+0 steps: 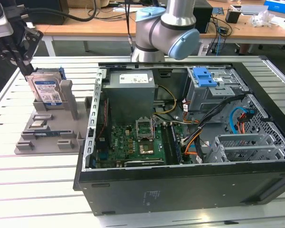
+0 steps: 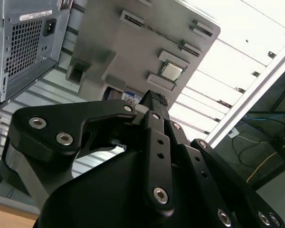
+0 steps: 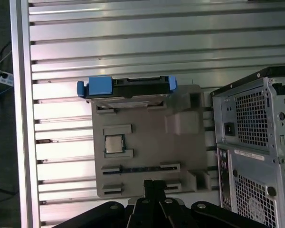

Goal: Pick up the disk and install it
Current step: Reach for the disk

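The disk (image 1: pixel 46 90) stands upright in a slot of a grey holder (image 1: pixel 52 130) on the slatted table, at the exterior view's left. It is silver with a white-and-blue label and a blue carrier frame. My gripper (image 1: pixel 24 66) hangs just above and behind the disk's upper corner, apart from it, with its fingers together and nothing between them. In the first wrist view the disk (image 3: pixel 126 89) shows edge-on at the holder's (image 3: pixel 147 118) far end, ahead of my gripper (image 3: pixel 152 184). In the second wrist view a bit of the disk's label (image 2: pixel 129 98) shows beside my gripper (image 2: pixel 154 98).
An open computer case (image 1: pixel 180 190) lies at the exterior view's right, with a grey power supply (image 1: pixel 130 92), motherboard (image 1: pixel 133 142) and a metal drive cage topped by a blue bracket (image 1: pixel 204 76). A small chip (image 3: pixel 114 143) sits on the holder. Desks with cables stand behind.
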